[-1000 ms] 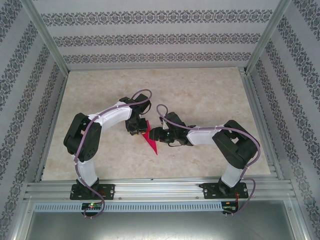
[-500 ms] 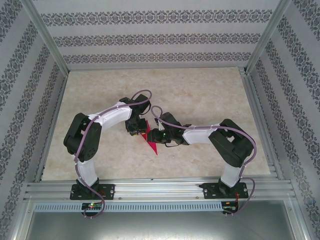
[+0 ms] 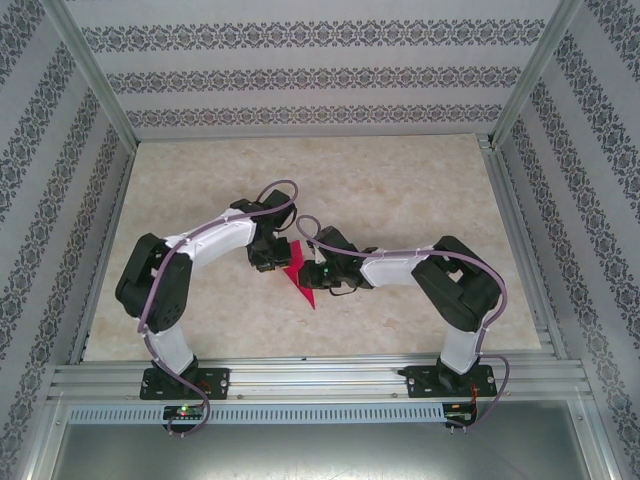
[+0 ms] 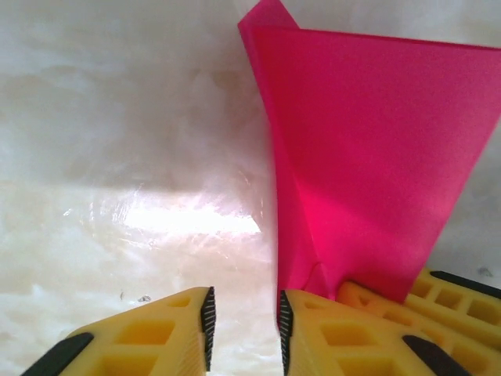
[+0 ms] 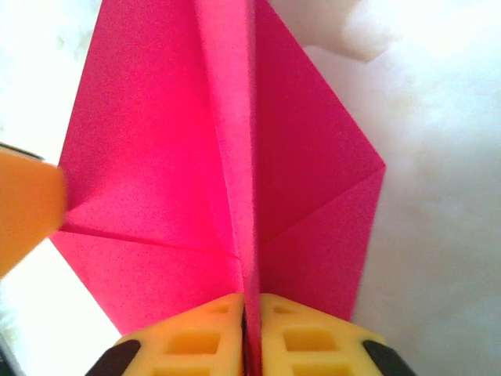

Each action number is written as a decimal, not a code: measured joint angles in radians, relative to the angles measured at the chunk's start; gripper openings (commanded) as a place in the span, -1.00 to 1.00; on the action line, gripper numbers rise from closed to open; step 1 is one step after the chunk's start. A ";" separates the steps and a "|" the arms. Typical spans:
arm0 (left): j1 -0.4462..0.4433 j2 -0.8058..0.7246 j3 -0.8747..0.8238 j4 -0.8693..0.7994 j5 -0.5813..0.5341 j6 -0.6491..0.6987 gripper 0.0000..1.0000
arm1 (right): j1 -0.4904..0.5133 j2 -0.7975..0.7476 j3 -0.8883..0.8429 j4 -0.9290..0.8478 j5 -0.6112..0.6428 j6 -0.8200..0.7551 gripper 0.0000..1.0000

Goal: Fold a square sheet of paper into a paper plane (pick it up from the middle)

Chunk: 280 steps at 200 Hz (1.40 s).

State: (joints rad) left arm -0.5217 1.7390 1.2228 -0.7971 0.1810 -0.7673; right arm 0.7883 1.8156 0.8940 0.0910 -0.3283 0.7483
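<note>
The folded magenta-pink paper sheet (image 5: 156,157) forms a pointed wedge with a raised centre crease. It sits between the two grippers, near the middle of the beige marbled tabletop (image 3: 400,180). The right gripper (image 5: 249,313) is clamped on that crease, with its yellow fingers pressed against both sides. The flaps spread outward ahead of its tips. The left gripper (image 4: 243,321) stands parted with nothing in its gap, and the sheet touches the outer face of one finger (image 4: 329,337).
</note>
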 measured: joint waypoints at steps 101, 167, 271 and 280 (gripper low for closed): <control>0.061 -0.400 -0.250 0.137 -0.171 -0.079 -0.14 | -0.039 -0.127 0.298 -0.545 0.423 -0.094 -0.83; 0.106 -0.433 -0.292 0.144 -0.186 -0.087 -0.08 | -0.053 0.061 0.402 -0.650 0.456 -0.081 -0.82; 0.131 -0.439 -0.311 0.163 -0.181 -0.086 -0.05 | -0.054 0.127 0.398 -0.644 0.433 -0.037 -0.48; 0.131 -0.439 -0.311 0.164 -0.178 -0.086 -0.04 | -0.054 0.131 0.397 -0.644 0.432 -0.037 -0.47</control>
State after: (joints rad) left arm -0.3904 1.3003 0.9115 -0.6334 0.0032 -0.8536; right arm 0.7345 1.9469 1.2911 -0.5533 0.1040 0.7116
